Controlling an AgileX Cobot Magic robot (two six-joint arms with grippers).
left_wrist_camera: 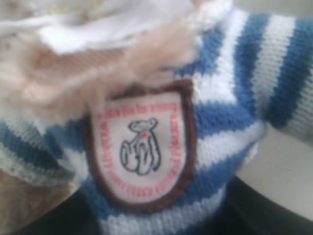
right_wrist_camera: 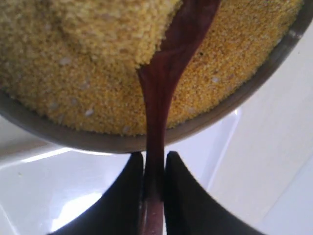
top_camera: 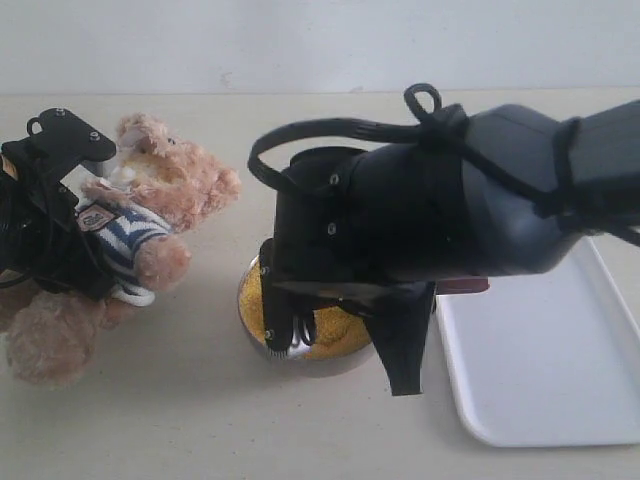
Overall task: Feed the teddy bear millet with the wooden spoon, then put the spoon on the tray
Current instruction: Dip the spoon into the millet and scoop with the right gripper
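The teddy bear leans back at the left, its striped shirt and chest badge filling the left wrist view. My left gripper is shut on the bear's body, its dark fingers on either side of the shirt. The millet fills the metal bowl. My right gripper is shut on the handle of the wooden spoon, whose oval end is dug into the grain. The right arm hangs over the bowl; only the spoon's handle end shows there.
The white tray lies at the right, close beside the bowl, and appears under the gripper in the right wrist view. The beige tabletop stretches between the bear and the bowl.
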